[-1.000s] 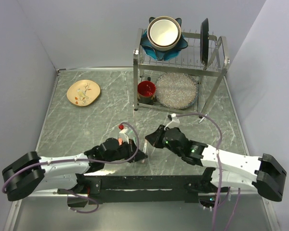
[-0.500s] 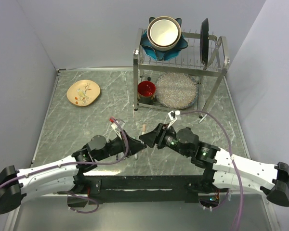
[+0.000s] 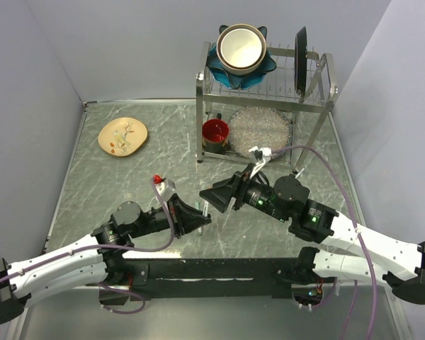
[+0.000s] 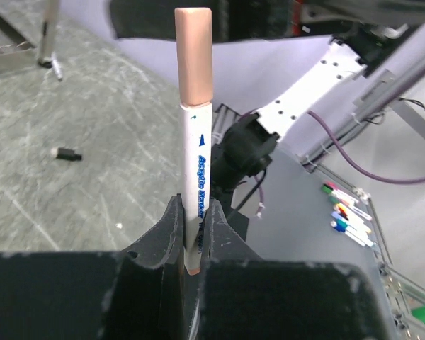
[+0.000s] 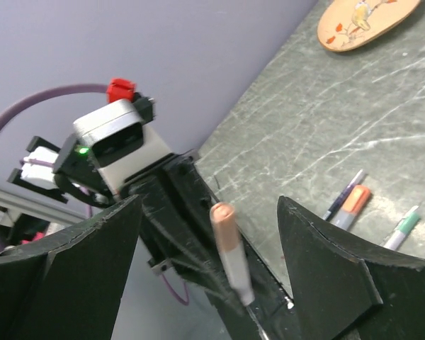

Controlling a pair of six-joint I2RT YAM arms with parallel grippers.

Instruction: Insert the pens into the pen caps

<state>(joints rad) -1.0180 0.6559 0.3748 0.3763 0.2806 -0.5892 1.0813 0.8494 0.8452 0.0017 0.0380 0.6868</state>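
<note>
My left gripper (image 4: pixel 193 221) is shut on a white pen (image 4: pixel 197 170) that stands upright and wears a salmon pen cap (image 4: pixel 193 57). In the right wrist view the same capped pen (image 5: pixel 230 258) stands between the wide-open fingers of my right gripper (image 5: pixel 209 205), touching neither finger. From above, the left gripper (image 3: pixel 198 217) and the right gripper (image 3: pixel 214 196) face each other at mid-table. An orange-capped pen (image 5: pixel 352 206), a green-capped pen (image 5: pixel 404 227) and a thin purple-tipped pen (image 5: pixel 343 193) lie on the table beyond. A small black pen cap (image 4: pixel 69 154) lies apart from them.
A metal dish rack (image 3: pixel 265 99) stands at the back right with bowls on top, a red cup (image 3: pixel 215 132) and a glass plate (image 3: pixel 259 132) below. A tan painted plate (image 3: pixel 123 135) lies at the back left. Several coloured markers (image 4: pixel 347 216) lie beyond the table.
My right gripper has opened and drawn back from the capped pen. Both arms have shifted left and farther from the near edge, the left one carrying the pen.
</note>
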